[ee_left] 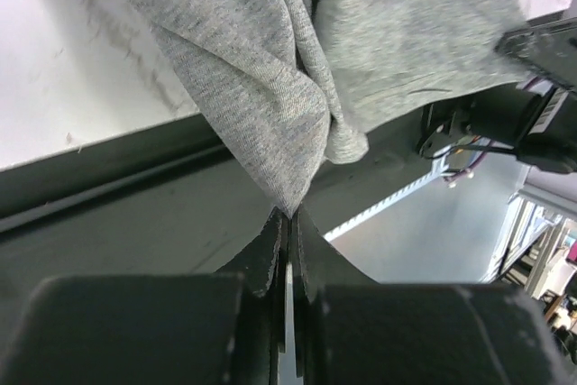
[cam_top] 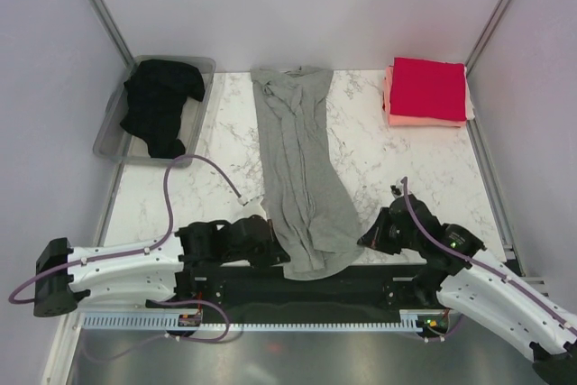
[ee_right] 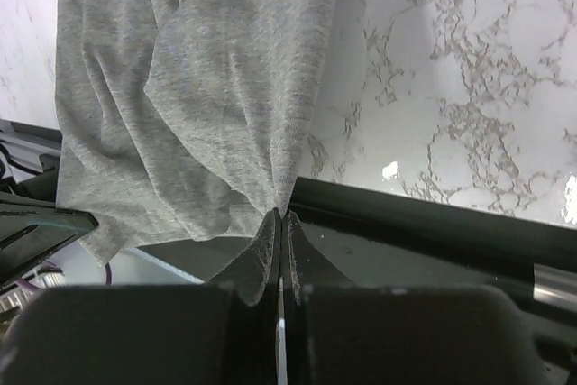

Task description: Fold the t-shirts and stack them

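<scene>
Jaws left and right are both clamped on hem corners of the grey t-shirt (cam_top: 297, 178), which lies stretched ahead of them along the counter (cam_top: 388, 160), presumably so we can fold it over.

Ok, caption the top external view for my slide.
Left gripper and right gripper shut on near hem of heather-grey cloth t-shirt; black t-shirt in clear plastic bin, folded red t-shirt atop salmon-pink t-shirt.

Down the middle lies one tee (cam_top: 302, 169), a bin (cam_top: 108, 128) (another tee (cam_top: 162, 101) inside) back left, folded tees (cam_top: 425, 89) back right.
</scene>
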Controlling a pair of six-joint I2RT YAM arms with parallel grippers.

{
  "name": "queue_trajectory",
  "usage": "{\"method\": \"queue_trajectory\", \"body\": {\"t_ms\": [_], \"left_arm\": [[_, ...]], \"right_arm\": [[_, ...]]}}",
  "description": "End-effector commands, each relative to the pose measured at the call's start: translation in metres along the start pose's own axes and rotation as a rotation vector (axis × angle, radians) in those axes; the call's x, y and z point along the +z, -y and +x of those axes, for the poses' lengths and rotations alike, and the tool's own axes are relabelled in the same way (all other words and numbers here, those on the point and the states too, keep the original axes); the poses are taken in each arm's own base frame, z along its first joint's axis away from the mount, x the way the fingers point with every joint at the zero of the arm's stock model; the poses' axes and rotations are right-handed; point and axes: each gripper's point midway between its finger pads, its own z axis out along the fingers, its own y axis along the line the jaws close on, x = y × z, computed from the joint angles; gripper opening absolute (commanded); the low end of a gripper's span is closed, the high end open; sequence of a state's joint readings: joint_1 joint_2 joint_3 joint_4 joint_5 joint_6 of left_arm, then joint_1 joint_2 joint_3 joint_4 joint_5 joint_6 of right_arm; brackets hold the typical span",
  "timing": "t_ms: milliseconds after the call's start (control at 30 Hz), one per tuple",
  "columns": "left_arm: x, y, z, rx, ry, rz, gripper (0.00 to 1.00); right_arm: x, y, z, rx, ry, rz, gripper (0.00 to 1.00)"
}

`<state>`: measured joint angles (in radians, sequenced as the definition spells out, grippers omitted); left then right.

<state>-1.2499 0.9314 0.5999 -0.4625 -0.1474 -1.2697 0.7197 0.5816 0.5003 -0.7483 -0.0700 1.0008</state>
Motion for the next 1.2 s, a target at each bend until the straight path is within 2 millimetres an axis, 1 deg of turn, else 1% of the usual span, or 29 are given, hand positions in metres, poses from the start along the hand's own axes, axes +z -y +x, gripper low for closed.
{"method": "queue_trajectory", "body": {"t_ms": [0,67,100,167,200,233,300,333,367,400,433,467,533,567,633,667,700,733,767,800,833,867,900,933,1000,1033,1100,1133,1167], "left_arm": [[-0.011,-0.017,0.015,-0.053,-0.05,-0.072,0.02],[-0.021,-0.012,0.006,-0.045,-0.019,-0.064,0.02],[-0.024,-0.019,-0.001,-0.03,0.02,-0.101,0.02],[-0.032,-0.01,-0.015,0.006,0.077,-0.079,0.02],[-0.035,-0.009,-0.024,0.025,0.118,-0.084,0.02],[-0.042,0.005,-0.033,0.04,0.147,-0.054,0.02],[-0.046,0.011,-0.051,0.111,0.22,-0.075,0.02],[-0.052,0.021,-0.062,0.121,0.25,-0.068,0.02],[-0.049,0.02,-0.072,0.156,0.277,-0.105,0.02],[-0.05,0.021,-0.082,0.162,0.301,-0.117,0.02],[-0.053,0.031,-0.094,0.155,0.321,-0.106,0.02],[-0.052,0.024,-0.114,0.163,0.35,-0.14,0.02],[-0.043,0.03,-0.13,0.169,0.328,-0.12,0.02],[-0.042,0.028,-0.155,0.155,0.372,-0.114,0.02],[-0.035,0.031,-0.171,0.154,0.358,-0.1,0.02],[-0.035,0.026,-0.189,0.15,0.386,-0.112,0.02],[-0.034,0.027,-0.195,0.153,0.382,-0.111,0.02],[-0.029,0.028,-0.205,0.157,0.382,-0.12,0.02],[-0.03,0.024,-0.218,0.155,0.397,-0.137,0.02],[-0.024,0.022,-0.23,0.146,0.394,-0.144,0.02],[-0.022,0.021,-0.237,0.158,0.393,-0.148,0.02],[-0.019,0.021,-0.243,0.159,0.386,-0.146,0.02],[-0.01,0.014,-0.255,0.146,0.38,-0.175,0.02],[-0.006,0.009,-0.261,0.154,0.375,-0.188,0.02],[0.0,0.001,-0.278,0.131,0.369,-0.202,0.02],[0.011,-0.009,-0.282,0.123,0.345,-0.227,0.02],[0.014,-0.016,-0.301,0.1,0.354,-0.233,0.02],[0.026,-0.026,-0.304,0.089,0.332,-0.254,0.02],[0.03,-0.028,-0.308,0.085,0.317,-0.244,0.02]], "right_arm": [[-0.013,0.003,0.0,0.038,0.008,0.058,0.0],[-0.022,-0.005,-0.008,0.032,0.042,0.053,0.0],[-0.03,-0.014,-0.017,0.031,0.074,0.035,0.0],[-0.037,-0.024,-0.032,0.011,0.133,0.022,0.0],[-0.044,-0.038,-0.042,-0.001,0.161,-0.009,0.0],[-0.045,-0.044,-0.048,-0.029,0.179,-0.019,0.0],[-0.047,-0.078,-0.065,-0.075,0.219,-0.118,0.0],[-0.047,-0.087,-0.072,-0.09,0.237,-0.131,0.0],[-0.036,-0.091,-0.079,-0.131,0.234,-0.096,0.0],[-0.04,-0.103,-0.09,-0.15,0.26,-0.098,0.0],[-0.037,-0.106,-0.095,-0.165,0.265,-0.075,0.0],[-0.028,-0.105,-0.103,-0.189,0.278,-0.026,0.0],[-0.028,-0.117,-0.118,-0.201,0.319,-0.022,0.0],[-0.019,-0.117,-0.127,-0.208,0.337,0.014,0.0],[-0.021,-0.13,-0.145,-0.242,0.381,0.03,0.0],[-0.008,-0.129,-0.151,-0.257,0.368,0.071,0.0],[-0.01,-0.138,-0.163,-0.281,0.396,0.075,0.0],[-0.006,-0.138,-0.173,-0.282,0.405,0.093,0.0],[0.008,-0.136,-0.18,-0.291,0.392,0.119,0.0],[0.01,-0.14,-0.196,-0.284,0.406,0.108,0.0],[0.024,-0.137,-0.202,-0.285,0.389,0.127,0.0],[0.027,-0.142,-0.209,-0.285,0.38,0.104,0.0],[0.031,-0.139,-0.221,-0.281,0.39,0.11,0.0],[0.046,-0.137,-0.227,-0.284,0.376,0.118,0.0],[0.052,-0.14,-0.245,-0.288,0.384,0.117,0.0],[0.07,-0.135,-0.249,-0.289,0.36,0.133,0.0],[0.079,-0.14,-0.265,-0.286,0.36,0.112,0.0],[0.095,-0.134,-0.266,-0.291,0.334,0.13,0.0],[0.097,-0.139,-0.275,-0.294,0.344,0.12,0.0]]}}
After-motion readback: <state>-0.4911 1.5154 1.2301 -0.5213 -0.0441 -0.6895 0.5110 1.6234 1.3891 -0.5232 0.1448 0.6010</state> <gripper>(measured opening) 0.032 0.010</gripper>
